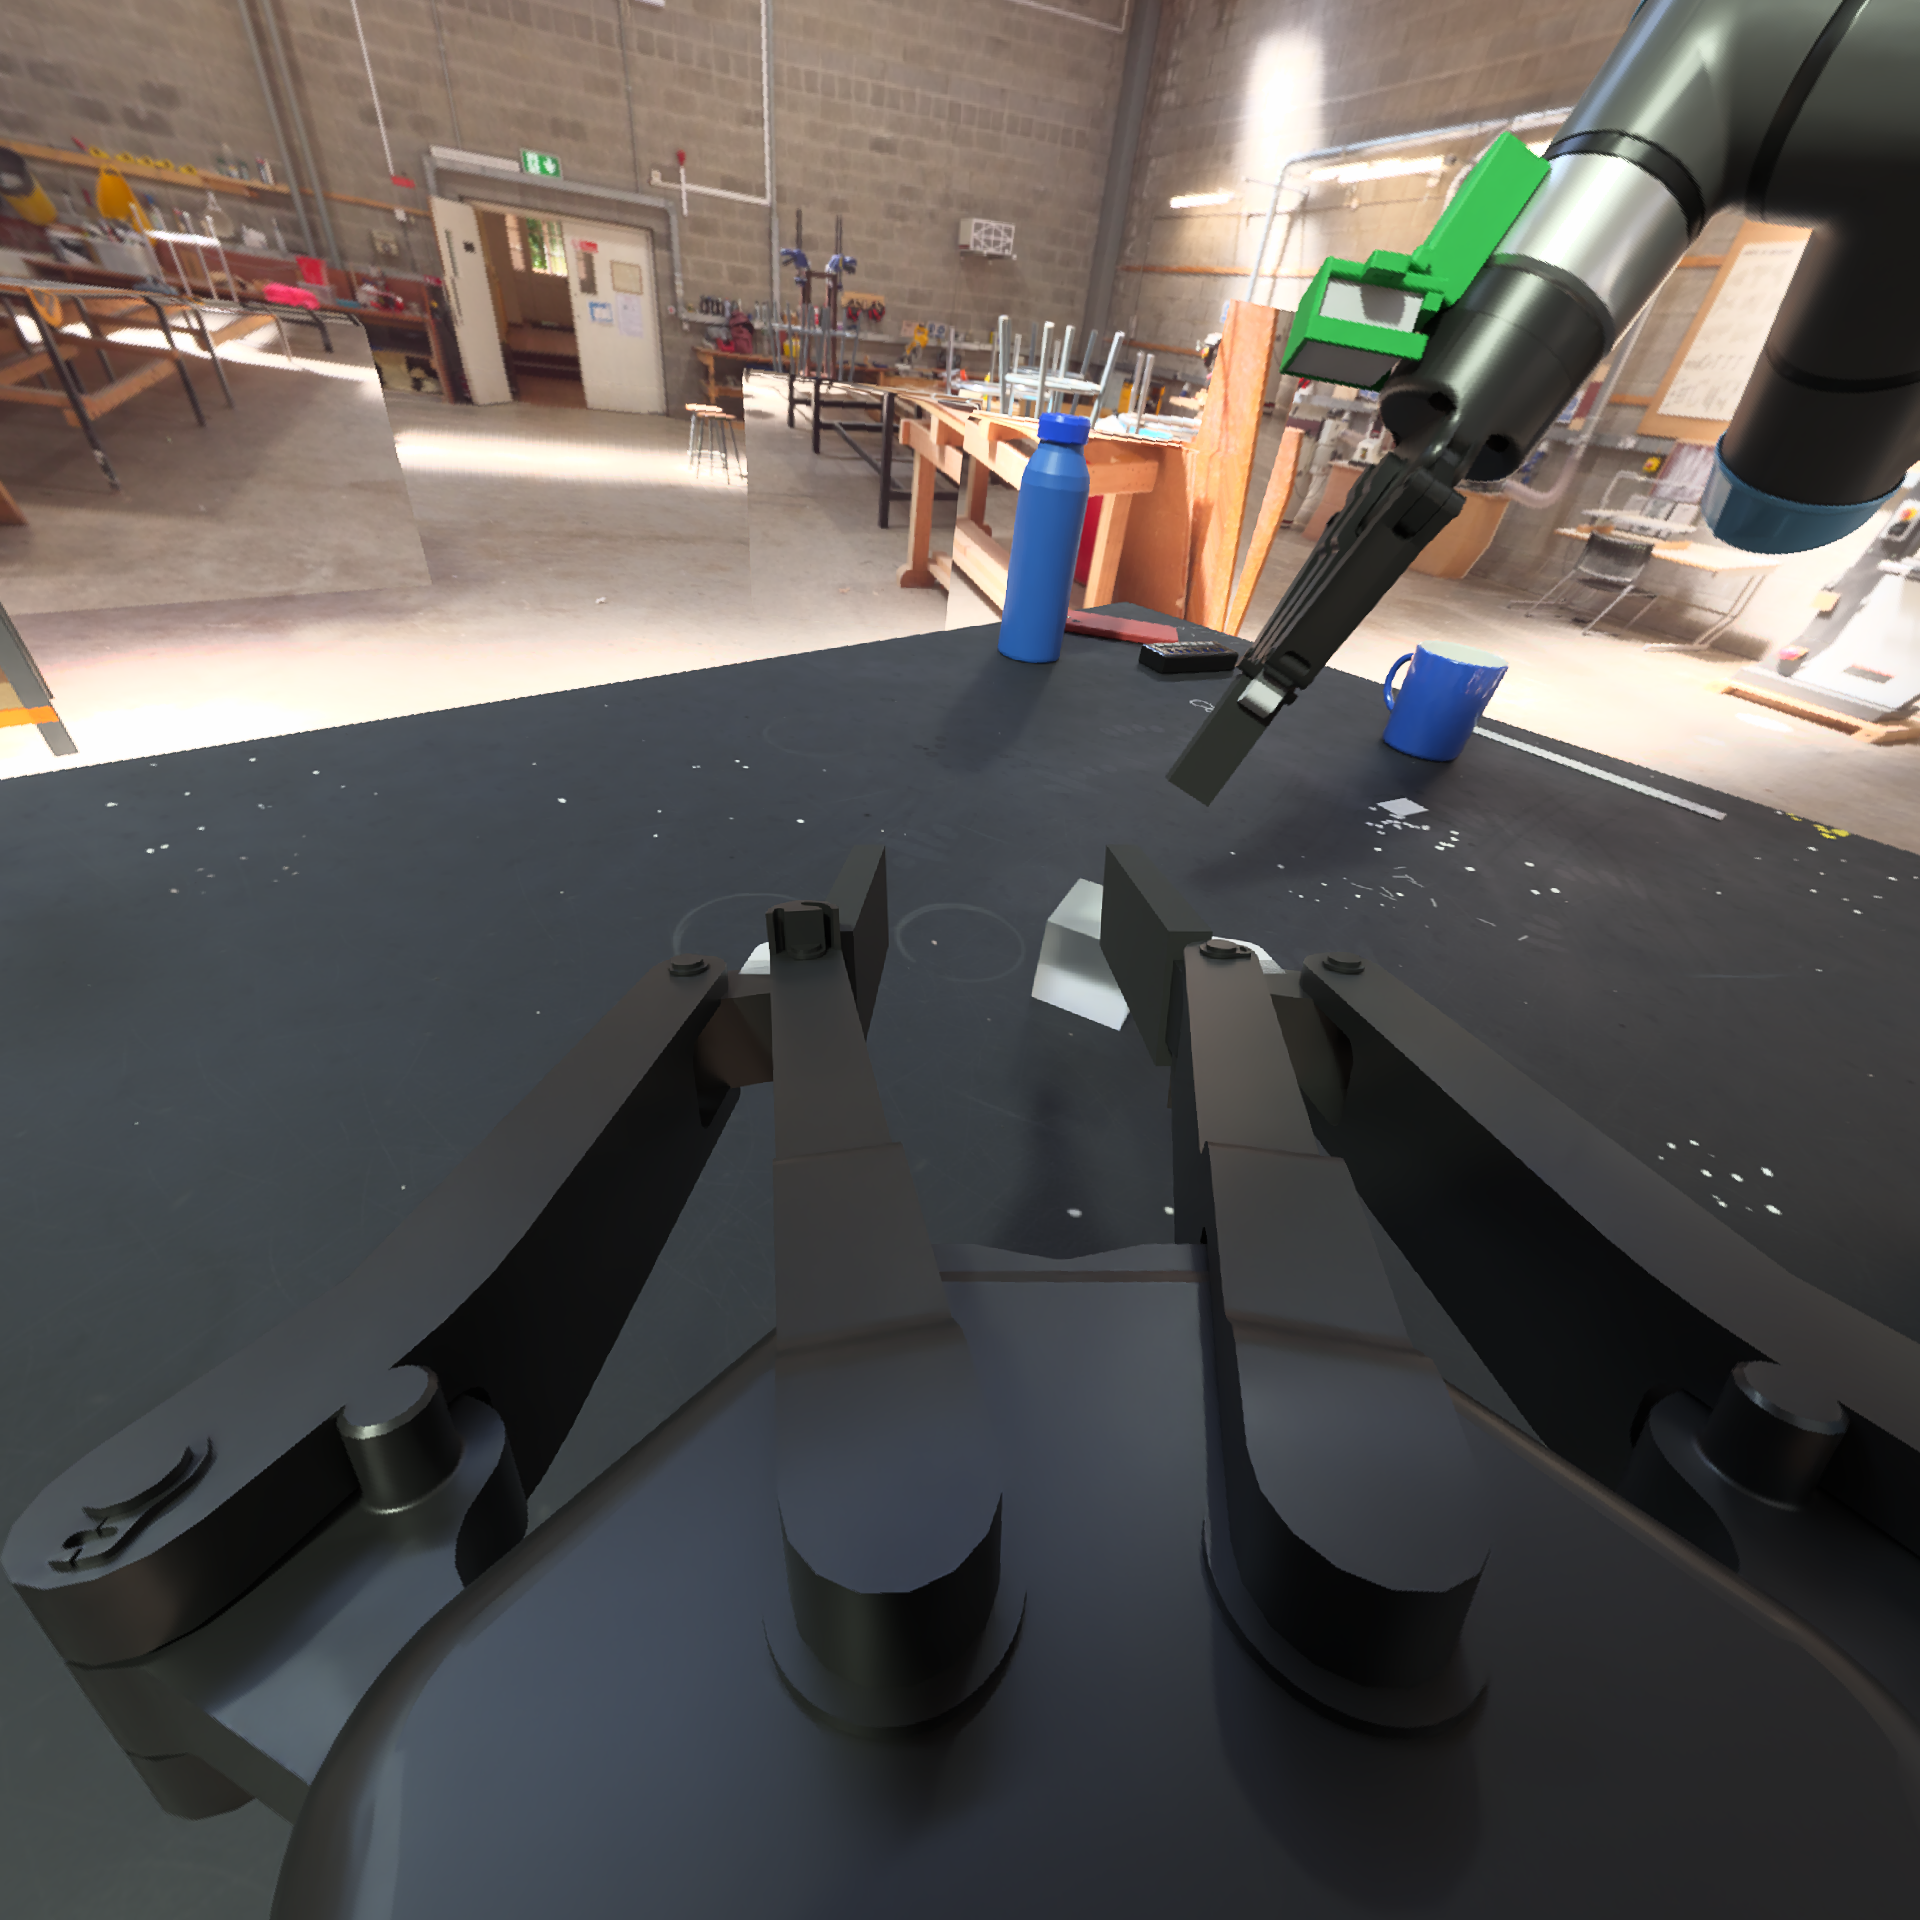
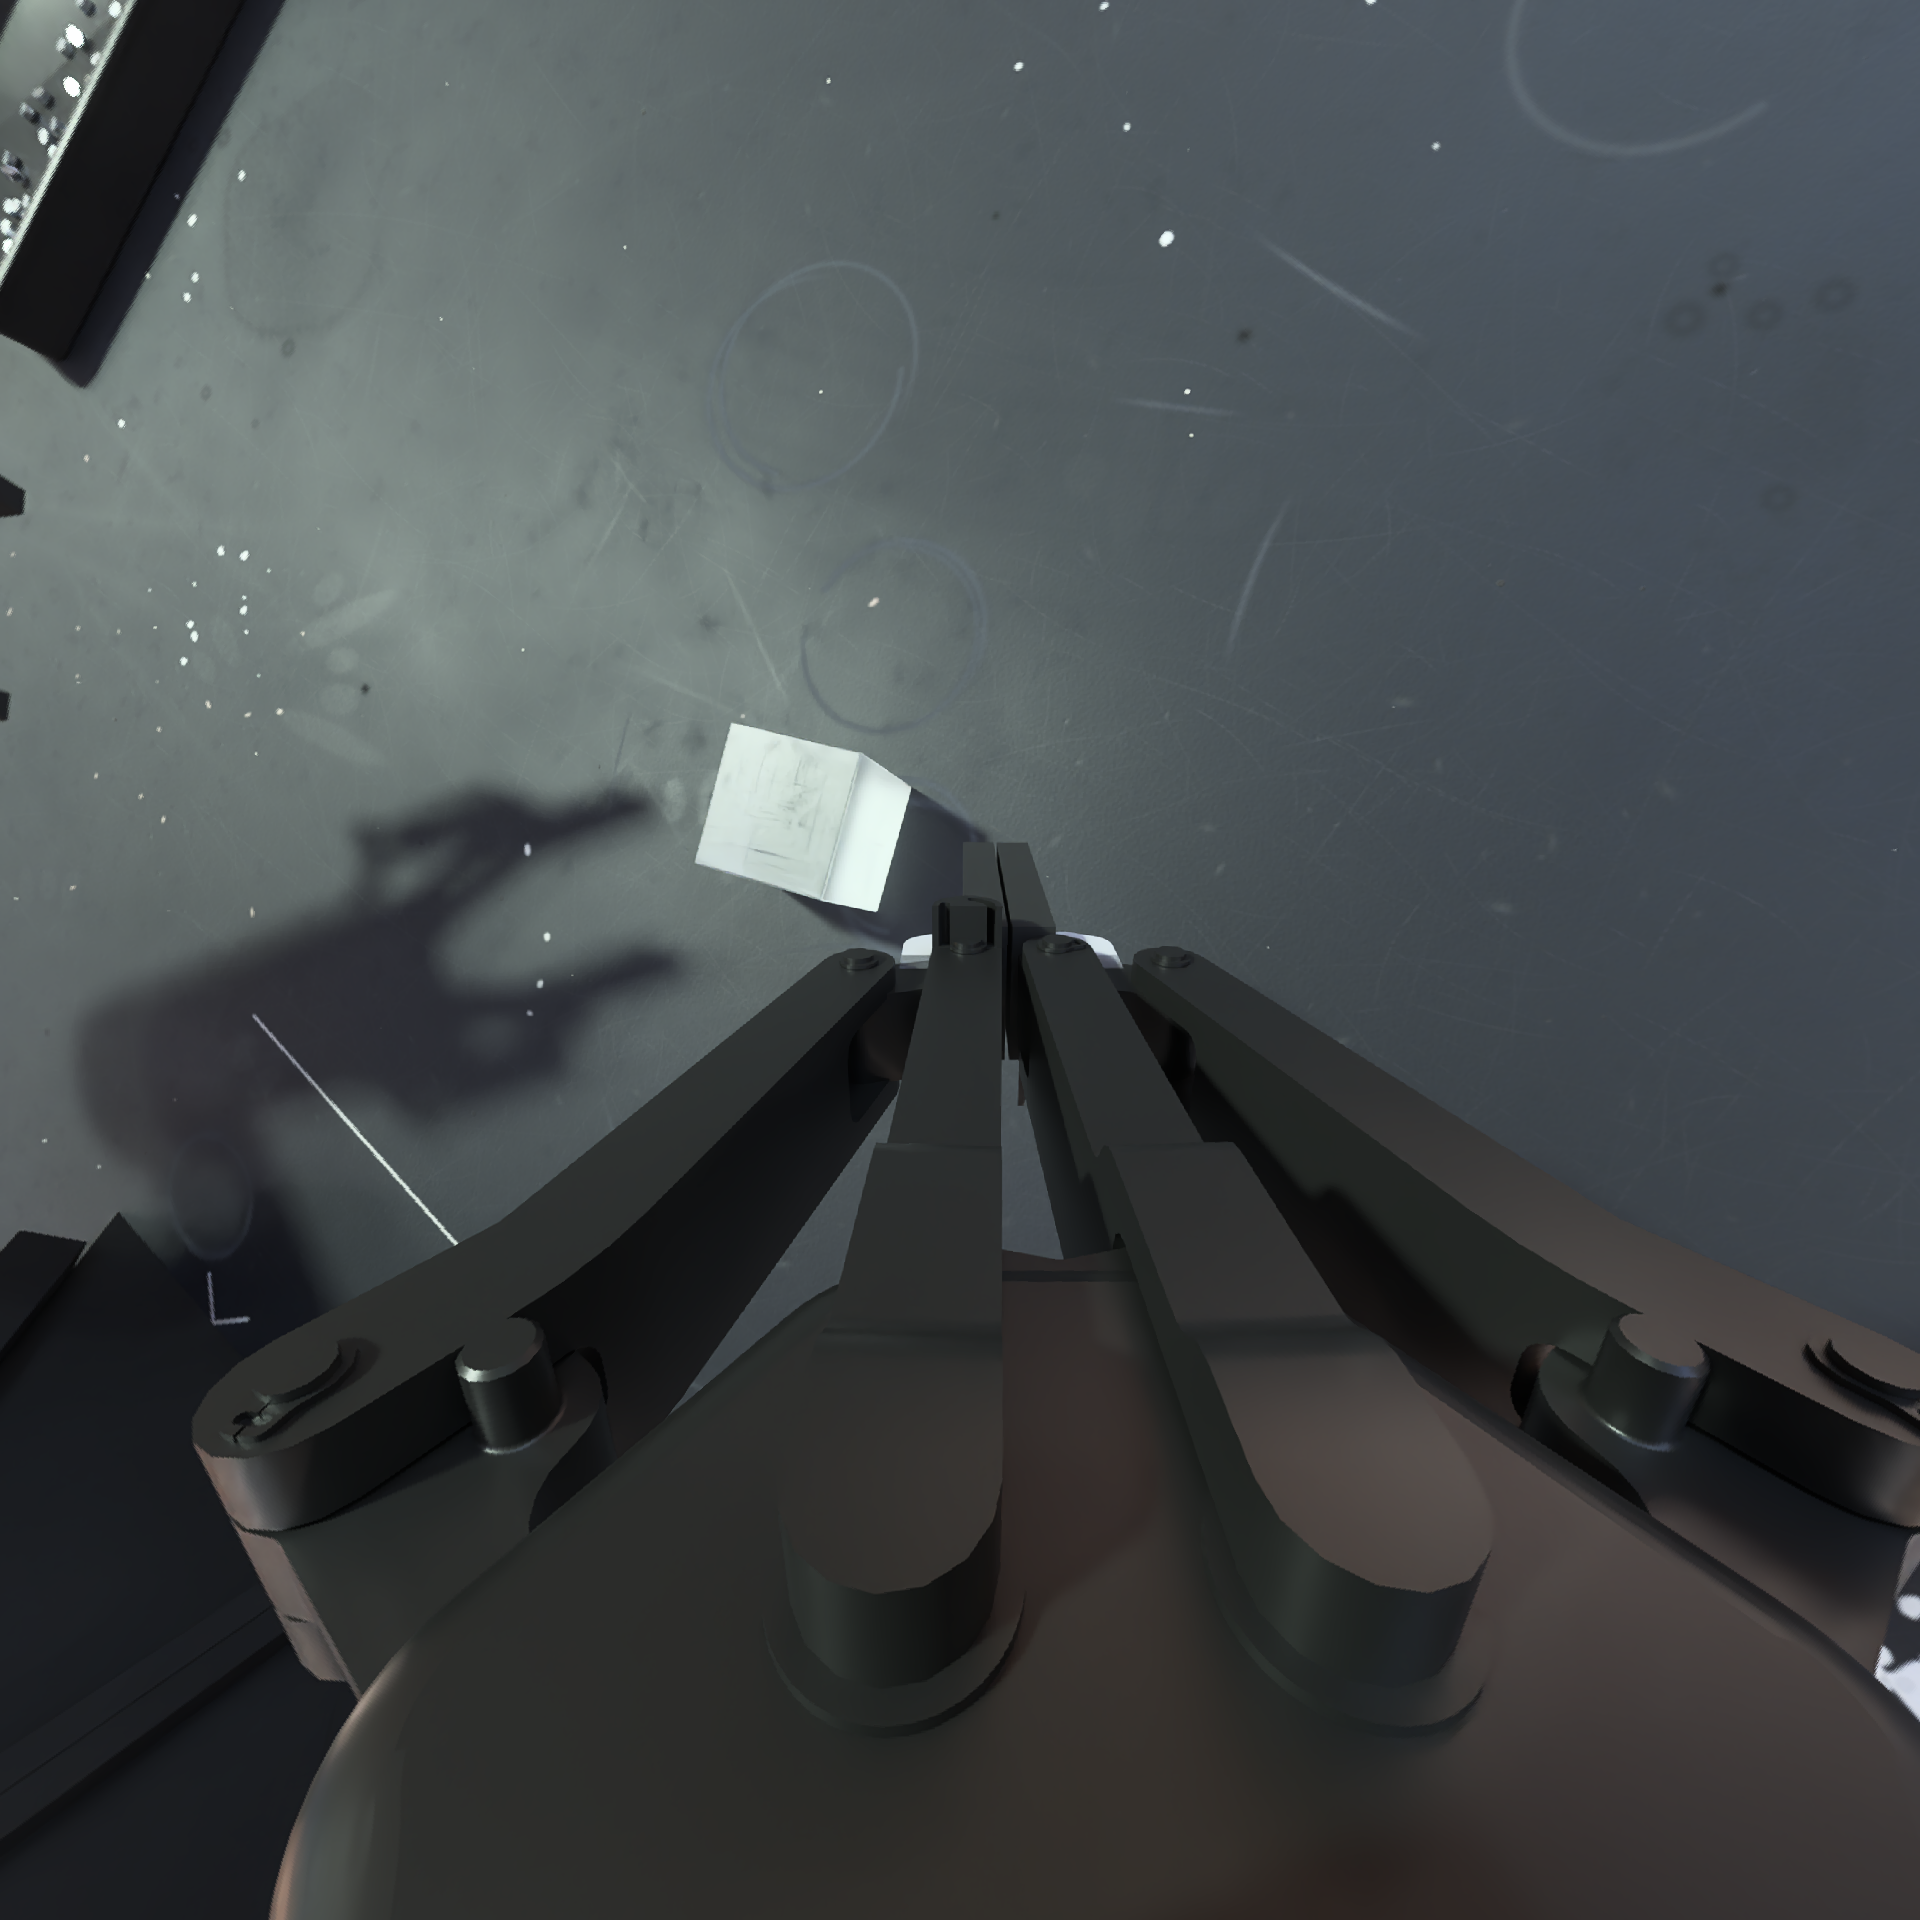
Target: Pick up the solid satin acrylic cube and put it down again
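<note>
The satin white cube [image 1: 1075, 956] rests on the dark table [image 1: 520, 935]. In the left wrist view it shows between my left gripper's [image 1: 997, 894] open fingers, close to the right finger, which hides its right edge. In the right wrist view the cube [image 2: 800, 816] stands alone on the table with no left finger touching it; an open gripper's shadow falls to its left. My right gripper [image 2: 997, 873] is shut and empty, hovering just right of the cube. It also shows in the left wrist view [image 1: 1216, 758], above the table beyond the cube.
A blue bottle [image 1: 1044, 540], a red flat piece [image 1: 1122, 627], a black flat box [image 1: 1188, 657] and a blue mug [image 1: 1439, 701] stand at the far edge. A small white scrap [image 1: 1397, 807] lies near the mug. A black box [image 2: 94, 177] lies at upper left.
</note>
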